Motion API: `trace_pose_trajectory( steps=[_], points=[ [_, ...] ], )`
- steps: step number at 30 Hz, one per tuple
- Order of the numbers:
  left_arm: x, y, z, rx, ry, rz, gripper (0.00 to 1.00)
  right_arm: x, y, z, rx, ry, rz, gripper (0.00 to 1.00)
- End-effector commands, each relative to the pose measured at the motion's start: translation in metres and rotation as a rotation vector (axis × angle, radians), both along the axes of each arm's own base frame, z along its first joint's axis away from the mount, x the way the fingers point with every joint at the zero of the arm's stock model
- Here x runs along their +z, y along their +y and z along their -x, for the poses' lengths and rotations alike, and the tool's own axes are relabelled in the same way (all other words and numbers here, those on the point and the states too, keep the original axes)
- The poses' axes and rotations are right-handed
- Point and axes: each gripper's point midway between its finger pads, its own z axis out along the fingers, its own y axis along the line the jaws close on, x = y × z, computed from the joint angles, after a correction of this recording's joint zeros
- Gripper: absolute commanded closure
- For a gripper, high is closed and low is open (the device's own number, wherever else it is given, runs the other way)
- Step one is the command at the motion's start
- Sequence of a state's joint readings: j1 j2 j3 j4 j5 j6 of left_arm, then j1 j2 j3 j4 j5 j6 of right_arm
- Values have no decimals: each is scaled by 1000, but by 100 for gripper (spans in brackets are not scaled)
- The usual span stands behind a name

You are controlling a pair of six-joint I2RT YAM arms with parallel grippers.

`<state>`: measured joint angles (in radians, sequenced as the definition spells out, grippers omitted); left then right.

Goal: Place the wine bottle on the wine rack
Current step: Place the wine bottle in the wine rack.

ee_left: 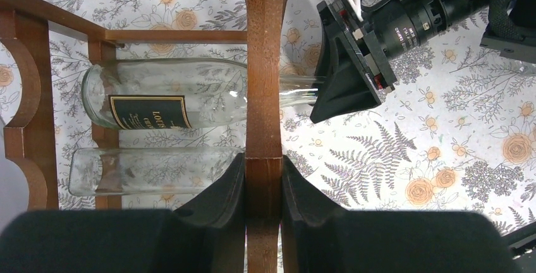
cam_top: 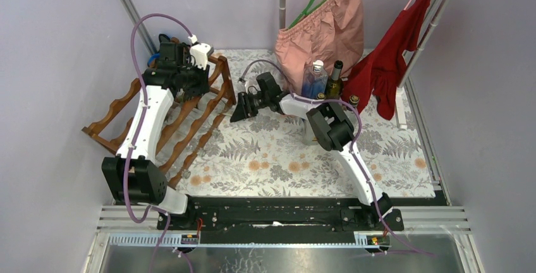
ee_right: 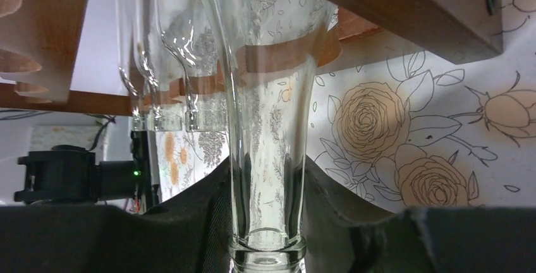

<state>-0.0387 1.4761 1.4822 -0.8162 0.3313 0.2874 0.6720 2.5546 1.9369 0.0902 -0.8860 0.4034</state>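
Note:
The reddish-brown wine rack [cam_top: 189,127] stands at the left of the table. My left gripper [ee_left: 263,159] is shut on one of its level rails [ee_left: 264,45]. A clear wine bottle [ee_left: 164,101] with a black label lies across the rack, its neck poking past the rail. My right gripper [ee_right: 268,222] is shut on that neck [ee_right: 268,153], just behind the lip, with a finger on each side. In the top view the right gripper [cam_top: 239,112] sits at the rack's right edge. A second clear bottle [ee_left: 145,170] lies in the rack beside the first.
Two more clear bottle necks [ee_right: 170,64] hang from the rack in the right wrist view. At the back stand a clear plastic bottle [cam_top: 314,78] and a dark green bottle [cam_top: 335,80]. Behind them hang a pink cloth [cam_top: 325,30] and a red cloth [cam_top: 392,58].

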Motion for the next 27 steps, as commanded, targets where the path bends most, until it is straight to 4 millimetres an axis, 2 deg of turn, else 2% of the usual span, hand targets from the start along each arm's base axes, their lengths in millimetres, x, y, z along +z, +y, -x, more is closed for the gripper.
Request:
trace_pose_trajectory(
  steps=[1,5,9,13,21,27],
  points=[
    [-13,-13,35,-19,155,59,86,81,11,6,31,-56,-249,100],
    [-14,-13,34,-20,158,59,86,97,8,2,-5,-37,-308,100],
    [-13,-13,33,-20,159,62,86,122,9,6,25,-40,-397,100],
    [-14,-12,33,-18,159,57,86,135,10,3,-5,-44,-425,100],
    [-17,-12,34,-14,168,57,86,129,14,-16,-99,-52,-349,100],
    [-17,-11,34,-9,168,53,86,135,10,-31,-234,22,-361,100]
  ],
)
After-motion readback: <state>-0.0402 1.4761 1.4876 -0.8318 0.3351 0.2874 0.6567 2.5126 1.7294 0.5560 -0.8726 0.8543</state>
